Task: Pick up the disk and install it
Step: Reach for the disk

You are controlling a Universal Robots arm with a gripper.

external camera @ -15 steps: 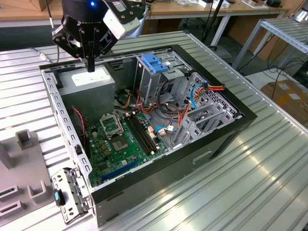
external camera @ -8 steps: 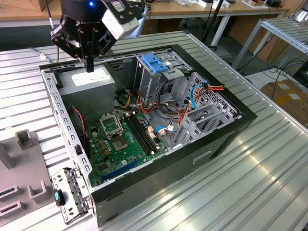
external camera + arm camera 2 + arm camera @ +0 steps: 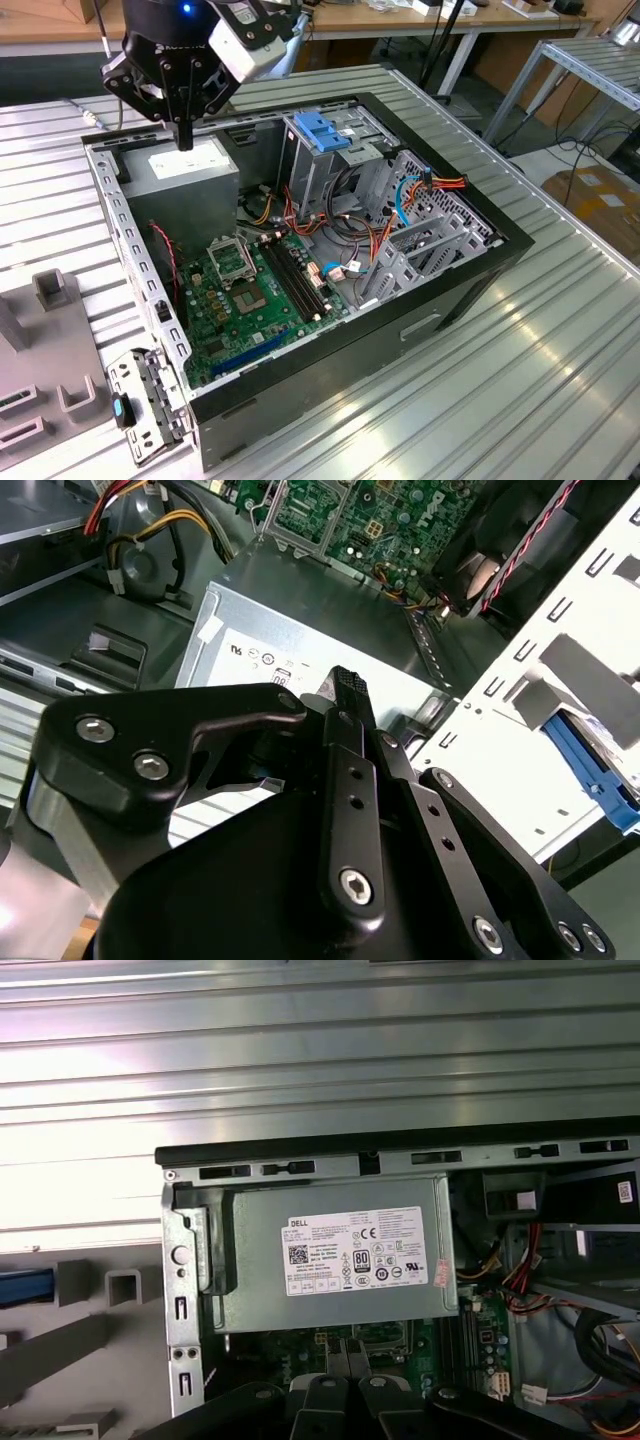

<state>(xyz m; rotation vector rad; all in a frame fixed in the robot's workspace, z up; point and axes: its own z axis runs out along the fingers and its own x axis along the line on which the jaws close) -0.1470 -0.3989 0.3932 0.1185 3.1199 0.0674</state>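
Observation:
My gripper [image 3: 185, 138] hangs over the far left corner of the open computer case [image 3: 470, 290], just above the grey power supply box [image 3: 185, 170]. Its fingers are shut, with nothing between them. In the second wrist view the black fingertips [image 3: 347, 688] meet above the box's white sticker [image 3: 262, 658]. That sticker [image 3: 352, 1251] lies straight below in the first wrist view. A blue strip [image 3: 24, 1287] at that picture's edge, beside a grey holder [image 3: 120, 1282], looks like the disk's side rail; the rest of the disk is out of view.
Inside the case are a green motherboard [image 3: 245, 295], loose cables [image 3: 430, 185] and a silver drive cage with a blue cap [image 3: 322, 130]. A grey holder block [image 3: 50, 290] and a metal bracket [image 3: 150, 400] lie on the ribbed metal table [image 3: 560, 340] at the exterior view's left.

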